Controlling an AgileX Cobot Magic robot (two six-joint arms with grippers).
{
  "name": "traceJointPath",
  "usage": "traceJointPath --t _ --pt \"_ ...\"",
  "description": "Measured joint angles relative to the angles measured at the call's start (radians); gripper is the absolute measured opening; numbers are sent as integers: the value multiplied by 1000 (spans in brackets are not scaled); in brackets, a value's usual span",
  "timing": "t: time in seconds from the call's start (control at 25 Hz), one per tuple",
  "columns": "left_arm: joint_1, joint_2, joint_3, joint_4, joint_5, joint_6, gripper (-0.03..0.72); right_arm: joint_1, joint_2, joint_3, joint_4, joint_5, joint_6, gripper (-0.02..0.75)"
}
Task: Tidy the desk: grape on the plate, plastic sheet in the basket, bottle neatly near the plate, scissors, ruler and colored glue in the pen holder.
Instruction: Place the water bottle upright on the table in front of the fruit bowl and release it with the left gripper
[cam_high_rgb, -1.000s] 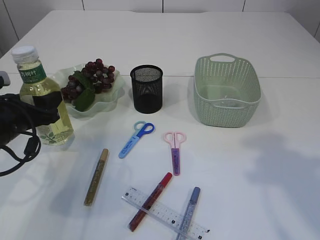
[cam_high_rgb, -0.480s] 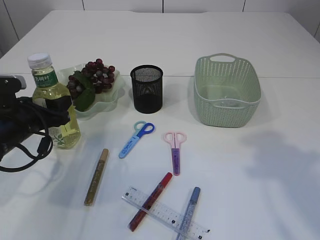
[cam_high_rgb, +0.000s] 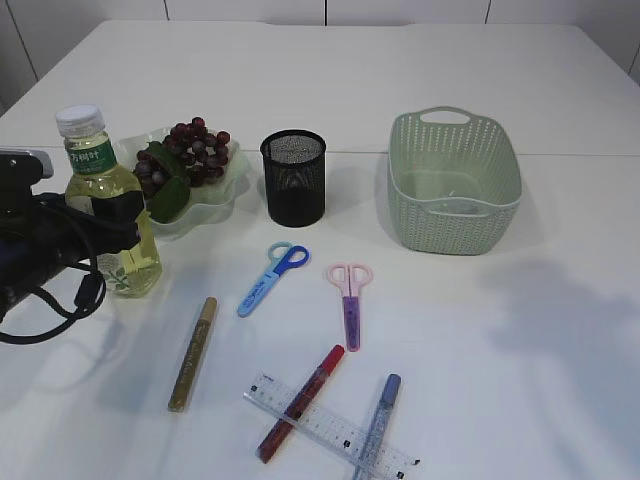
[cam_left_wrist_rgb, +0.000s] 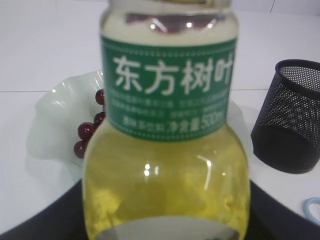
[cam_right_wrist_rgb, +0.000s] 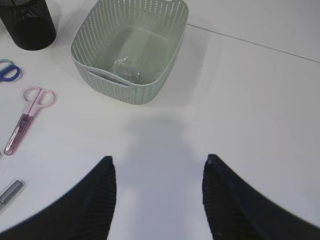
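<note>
My left gripper is shut on the bottle, which holds yellow liquid and has a green label and white cap. The bottle stands upright just left of the pale green plate, and the grape bunch lies on that plate. In the left wrist view the bottle fills the frame between the jaws of the left gripper. The black mesh pen holder is empty. Blue scissors, pink scissors, a ruler and gold, red and blue glue pens lie on the table. My right gripper is open over bare table.
The green basket stands at the right. The crumpled plastic sheet lies inside the basket. The red and blue glue pens cross the ruler near the table's front edge.
The left gripper has carried the bottle right and away from the camera, down beside the plate. It has barely moved over the last half second.
</note>
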Motion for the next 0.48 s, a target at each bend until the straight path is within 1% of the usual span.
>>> traceJointPath --t 0.2,0.36,0.48 --pt "0 0 0 2 0 0 432 0 0 0 -1 -4 0 439" --pt "0 0 0 2 0 0 463 0 0 0 -1 -6 0 439" --pt "0 0 0 2 0 0 468 0 0 0 -1 -6 0 439"
